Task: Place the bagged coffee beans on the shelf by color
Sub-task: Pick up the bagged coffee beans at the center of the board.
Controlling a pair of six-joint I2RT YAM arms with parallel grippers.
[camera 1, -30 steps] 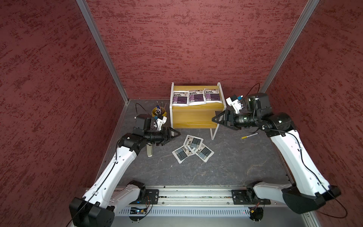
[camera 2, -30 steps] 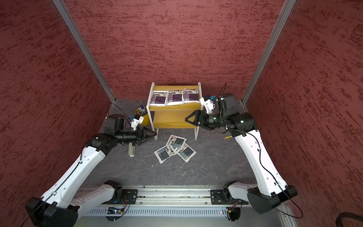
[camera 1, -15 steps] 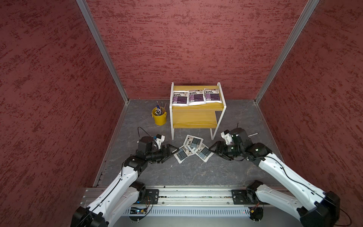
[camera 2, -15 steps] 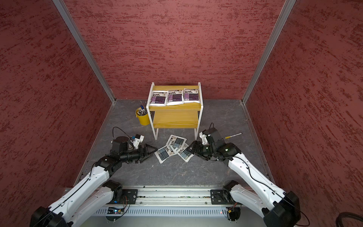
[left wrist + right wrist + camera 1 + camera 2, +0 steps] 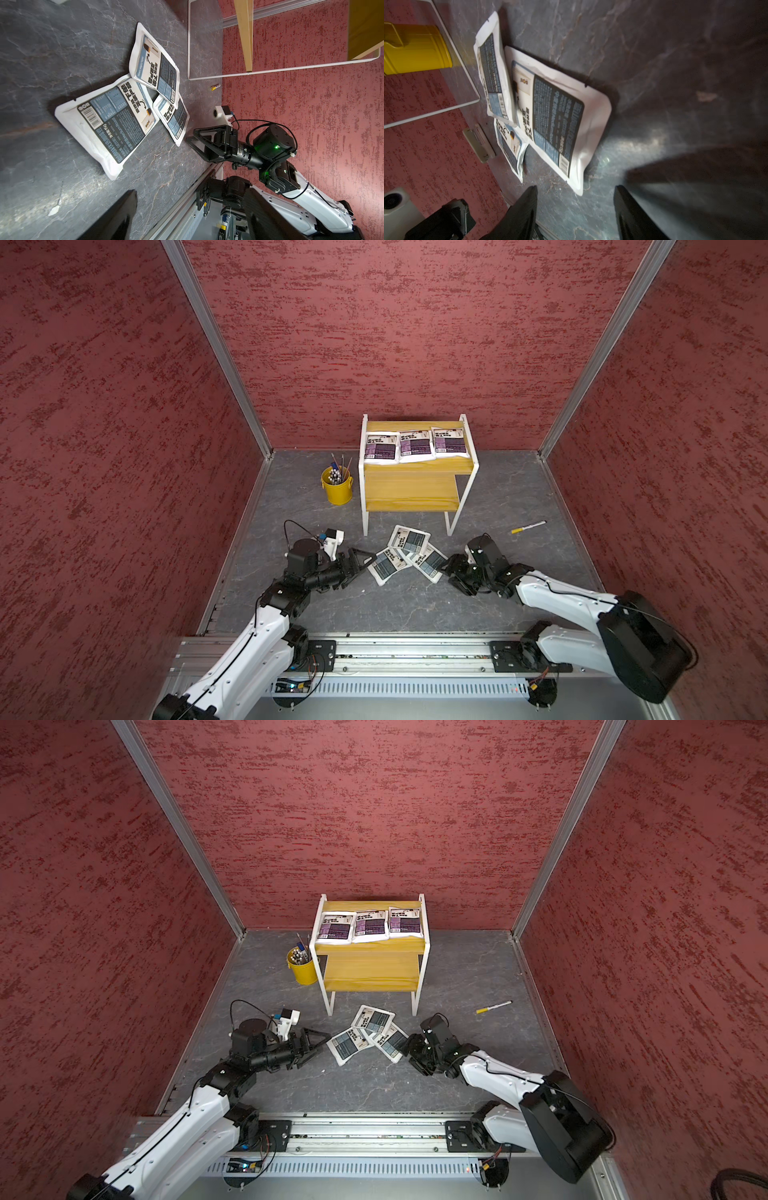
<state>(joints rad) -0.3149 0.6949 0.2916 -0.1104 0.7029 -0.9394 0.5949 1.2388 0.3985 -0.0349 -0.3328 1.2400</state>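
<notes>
- We are finding the left end effector (image 5: 366, 565) lying low over the surface (image 5: 395, 605) in front of the shelf (image 5: 411, 489). Its fingers (image 5: 116, 216) are standing spread wide and gripping nothing.
- Its tips are pointing at the nearest pouch (image 5: 104, 124), which is lying flat just beyond them. The left wrist view is showing a strip of bare surface between the two.
- We are finding the right end effector (image 5: 445, 570) even lower in front of the shelf, facing the pile from the opposite side. Its fingers (image 5: 525, 207) are also parted, with nothing pinched between them.
- A corner of the closest pouch (image 5: 560, 124) is reaching the mouth of that gap and touching neither finger.
- The three blue-grey pouches (image 5: 409, 539) are lying on the surface just in front of the shelf's front legs, overlapping in a loose fan between the two end effectors.
- The three purple pouches (image 5: 415, 446) are sitting side by side in a row on the shelf's upper board.
</notes>
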